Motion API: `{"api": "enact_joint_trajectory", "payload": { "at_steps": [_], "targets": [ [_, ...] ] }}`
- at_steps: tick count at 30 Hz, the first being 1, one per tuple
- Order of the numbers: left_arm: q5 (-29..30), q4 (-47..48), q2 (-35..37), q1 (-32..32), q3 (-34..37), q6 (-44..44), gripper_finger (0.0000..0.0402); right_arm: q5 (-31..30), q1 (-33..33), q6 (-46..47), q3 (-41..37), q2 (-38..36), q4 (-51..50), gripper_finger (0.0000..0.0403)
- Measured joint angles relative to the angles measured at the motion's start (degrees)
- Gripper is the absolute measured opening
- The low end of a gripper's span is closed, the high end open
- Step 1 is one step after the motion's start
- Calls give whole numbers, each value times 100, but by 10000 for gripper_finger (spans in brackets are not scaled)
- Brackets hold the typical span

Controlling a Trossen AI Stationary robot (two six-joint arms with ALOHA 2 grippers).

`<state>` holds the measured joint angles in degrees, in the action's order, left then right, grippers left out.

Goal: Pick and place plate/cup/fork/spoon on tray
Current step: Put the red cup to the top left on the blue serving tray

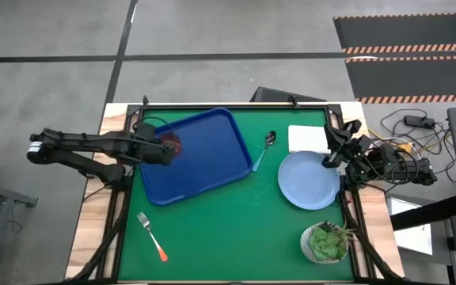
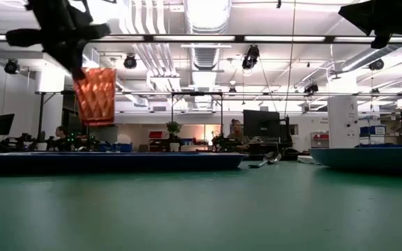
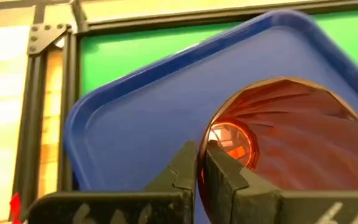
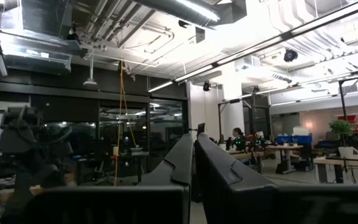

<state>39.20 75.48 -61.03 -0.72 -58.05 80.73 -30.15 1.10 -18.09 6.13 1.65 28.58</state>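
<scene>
The red-brown cup (image 1: 172,145) hangs in my left gripper (image 1: 160,148) above the left part of the dark-blue tray (image 1: 204,158); the low view shows the cup (image 2: 95,96) lifted clear of the tray (image 2: 110,162). The light-blue plate (image 1: 309,180) lies flat on the table's right side. The blue-handled spoon (image 1: 264,150) lies between tray and plate. The orange-handled fork (image 1: 152,236) lies near the table's front left. My right gripper (image 4: 194,146) is shut and empty, raised at the table's right edge (image 1: 335,142) and pointing level into the room. My left gripper pinches the cup's rim (image 3: 201,163), one finger (image 3: 225,177) inside the cup and one (image 3: 182,171) outside. The fingers come from above, pointing down. The cup hangs below them mouth up, slightly tilted, clear of the tray.
A white rectangular block (image 1: 308,139) stands at the back right, just behind the plate. A green potted plant (image 1: 327,241) stands at the front right corner. Bare green table lies between the tray and the front edge.
</scene>
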Motion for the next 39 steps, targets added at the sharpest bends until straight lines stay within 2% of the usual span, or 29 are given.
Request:
{"api": "enact_joint_trajectory", "payload": {
  "at_steps": [6,13,25,30,39],
  "targets": [
    [-16,8,471,365,668,251,0,0,0,0,0,0,0,9],
    [-120,5,691,796,1070,277,0,0,-2,-10,0,0,-2,9],
    [-80,3,557,1624,1421,262,8,0,-1,-23,0,0,-2,9],
    [24,-7,437,1791,1464,289,24,0,-2,-115,0,0,-2,9],
    [44,-158,335,1879,1642,291,27,0,-1,-149,0,0,-4,9]
  ]
}}
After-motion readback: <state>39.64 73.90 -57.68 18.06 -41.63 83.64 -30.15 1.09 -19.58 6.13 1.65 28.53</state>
